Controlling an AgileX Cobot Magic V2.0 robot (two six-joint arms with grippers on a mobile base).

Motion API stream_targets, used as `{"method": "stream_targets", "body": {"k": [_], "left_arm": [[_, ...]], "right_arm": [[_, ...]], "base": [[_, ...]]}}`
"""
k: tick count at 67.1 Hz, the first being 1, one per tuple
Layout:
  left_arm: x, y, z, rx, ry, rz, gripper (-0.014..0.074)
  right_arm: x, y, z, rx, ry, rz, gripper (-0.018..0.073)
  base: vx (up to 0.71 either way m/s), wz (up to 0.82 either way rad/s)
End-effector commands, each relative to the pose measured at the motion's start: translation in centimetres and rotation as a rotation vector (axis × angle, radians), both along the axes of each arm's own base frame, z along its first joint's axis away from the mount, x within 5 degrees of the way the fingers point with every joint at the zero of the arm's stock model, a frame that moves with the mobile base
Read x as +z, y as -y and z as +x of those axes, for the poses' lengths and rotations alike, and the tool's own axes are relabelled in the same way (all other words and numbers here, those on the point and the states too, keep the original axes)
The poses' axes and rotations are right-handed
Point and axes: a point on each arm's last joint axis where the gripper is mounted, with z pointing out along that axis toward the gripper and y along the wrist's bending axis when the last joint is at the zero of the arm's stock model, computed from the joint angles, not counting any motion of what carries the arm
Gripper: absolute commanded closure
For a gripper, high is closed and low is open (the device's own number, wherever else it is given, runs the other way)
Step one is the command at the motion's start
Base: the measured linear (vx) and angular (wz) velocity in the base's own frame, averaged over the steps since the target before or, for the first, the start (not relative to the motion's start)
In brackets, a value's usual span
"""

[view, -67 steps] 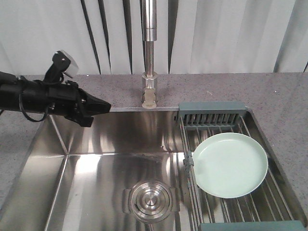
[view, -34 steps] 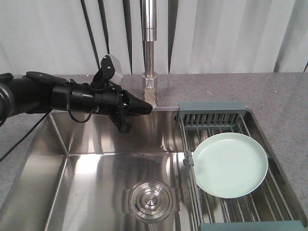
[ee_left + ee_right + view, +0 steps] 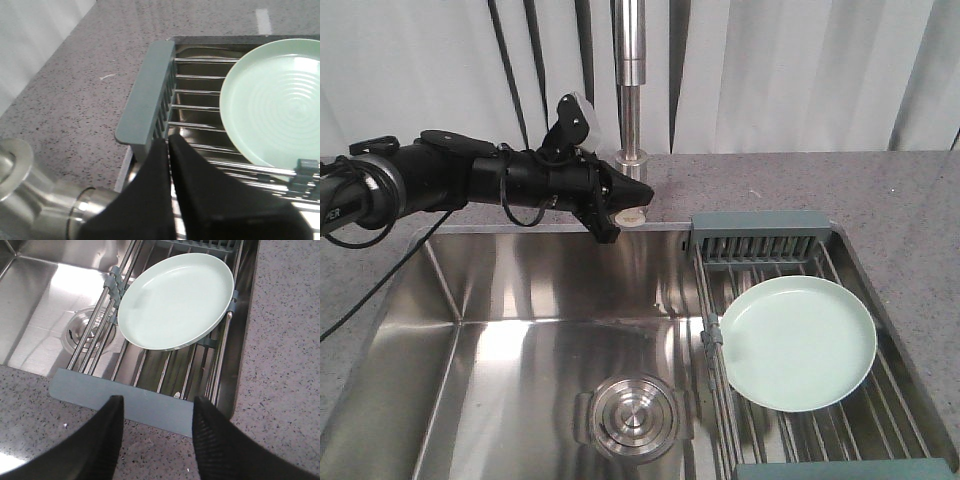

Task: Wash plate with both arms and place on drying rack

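The mint plate point(image 3: 798, 342) lies flat on the drying rack point(image 3: 760, 235), lower right of frame. It looks stiff, light and slick; grip its raised rim. Left gripper point(image 3: 167, 142) jaws pressed together; right gripper point(image 3: 155, 427) jaws partly open.

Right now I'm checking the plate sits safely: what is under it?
The plate lies on the drying rack, whose metal rods run beneath it over the steel sink. The rod stretches directly under the plate are covered.
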Motion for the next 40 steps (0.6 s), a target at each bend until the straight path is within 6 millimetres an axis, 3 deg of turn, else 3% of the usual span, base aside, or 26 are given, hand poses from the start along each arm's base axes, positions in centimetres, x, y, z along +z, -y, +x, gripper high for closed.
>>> {"method": "stream_targets", "body": {"k": [1, 18, 40], "left_arm": [[4.3, 0.1, 0.3, 0.042, 0.107, -0.053, 0.0604], [7.0, 0.2, 1.7, 0.084, 0.222, -0.066, 0.0604], [9.0, 0.0, 0.7, 0.071, 0.178, -0.084, 0.0604]], "right_arm": [[1.1, -0.1, 0.3, -0.003, 0.073, 0.015, 0.0244], [1.1, -0.1, 0.3, -0.003, 0.073, 0.015, 0.0244], [1.1, -0.1, 0.3, -0.003, 0.073, 0.015, 0.0244]], "base": [[0.00, 0.00], [0.00, 0.00], [0.00, 0.00]]}}
